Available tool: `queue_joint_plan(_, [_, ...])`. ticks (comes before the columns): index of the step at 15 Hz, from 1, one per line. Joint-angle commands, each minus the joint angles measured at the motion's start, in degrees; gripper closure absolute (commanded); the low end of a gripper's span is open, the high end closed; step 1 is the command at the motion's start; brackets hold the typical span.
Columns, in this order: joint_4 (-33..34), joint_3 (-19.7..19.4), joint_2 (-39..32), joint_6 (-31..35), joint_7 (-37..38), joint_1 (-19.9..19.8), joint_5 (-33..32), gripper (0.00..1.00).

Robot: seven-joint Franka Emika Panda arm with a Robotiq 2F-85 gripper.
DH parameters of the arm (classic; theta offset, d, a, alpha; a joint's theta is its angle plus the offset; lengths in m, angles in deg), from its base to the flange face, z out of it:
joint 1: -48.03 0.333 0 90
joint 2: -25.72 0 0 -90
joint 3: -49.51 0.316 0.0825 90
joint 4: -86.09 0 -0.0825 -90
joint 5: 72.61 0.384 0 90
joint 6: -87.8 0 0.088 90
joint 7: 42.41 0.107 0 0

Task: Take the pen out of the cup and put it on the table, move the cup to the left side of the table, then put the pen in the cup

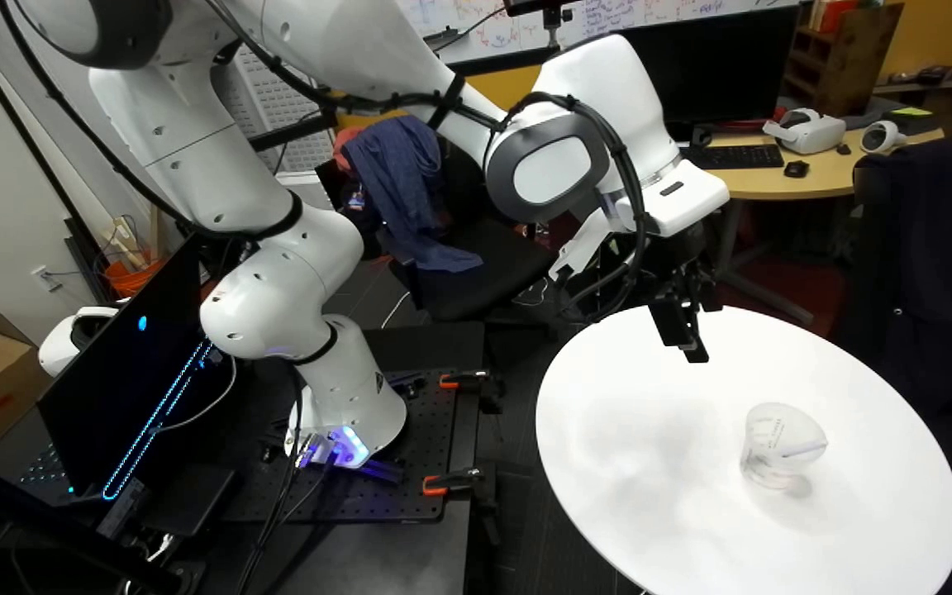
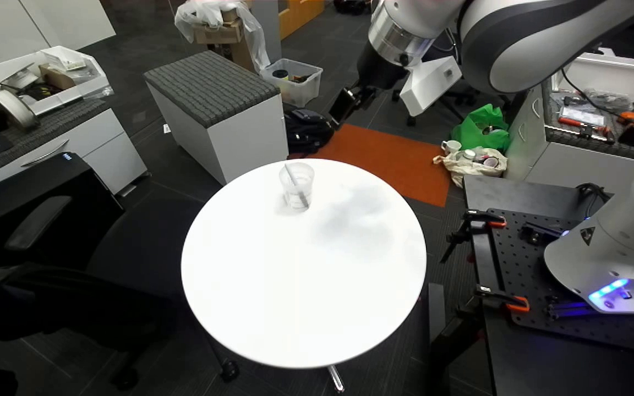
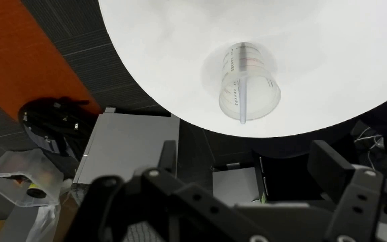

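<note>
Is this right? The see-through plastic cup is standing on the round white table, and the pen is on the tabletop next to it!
Not quite: the pen is leaning inside the cup, not next to it, as the wrist view shows. The see-through plastic cup is indeed standing on the round white table.

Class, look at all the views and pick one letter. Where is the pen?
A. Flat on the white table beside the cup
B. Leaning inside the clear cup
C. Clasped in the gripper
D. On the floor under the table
B, because the wrist view shows the pen standing aslant within the clear cup, with one end poking past the rim.
</note>
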Motion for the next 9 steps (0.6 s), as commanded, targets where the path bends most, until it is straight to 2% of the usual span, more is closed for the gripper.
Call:
queue_joint_plan(1, [0.2, -1.8, -0.3, 0.4, 0.9, 1.8, -0.9, 0.00])
queue_joint_plan(6, [1.7, -0.9, -2.7, 3.5, 6.2, -0.1, -8.3, 0.00])
queue_joint_plan(7, [1.9, 0.5, -3.5, 4.9, 6.8, -1.7, -9.5, 0.00])
queue_joint_plan(9, [2.4, 0.7, -5.2, 7.6, 8.5, -2.6, -13.3, 0.00])
